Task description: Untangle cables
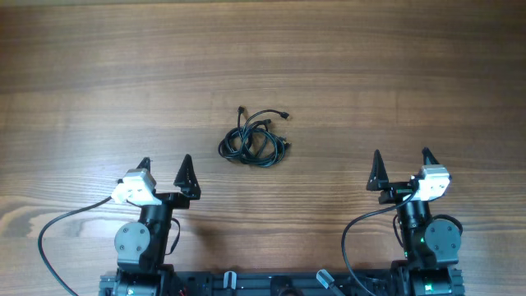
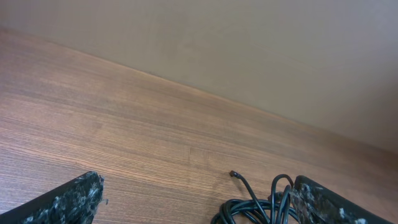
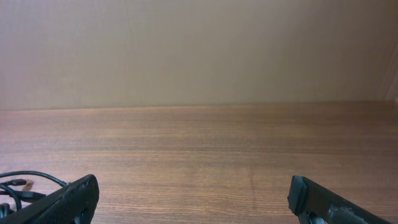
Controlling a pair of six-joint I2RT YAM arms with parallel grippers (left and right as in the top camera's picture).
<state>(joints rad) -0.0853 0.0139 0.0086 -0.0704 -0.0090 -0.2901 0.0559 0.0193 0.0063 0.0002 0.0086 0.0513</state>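
Observation:
The cables (image 1: 251, 140) lie bunched in a black knot at the table's middle, with small plug ends sticking out toward the top and right. My left gripper (image 1: 165, 166) stands open at the lower left of the knot, apart from it, nothing between its fingers. In the left wrist view the cables (image 2: 255, 208) show at the bottom right, just beside the right finger (image 2: 323, 202). My right gripper (image 1: 402, 159) is open to the lower right of the knot, holding nothing. The right wrist view catches only a bit of the cables (image 3: 18, 186) at its left edge.
The wooden table (image 1: 99, 74) spreads wide on all sides of the knot. Thicker black arm wires (image 1: 49, 234) loop near both arm bases at the front edge. A plain beige wall (image 3: 199, 50) stands behind the table's far edge.

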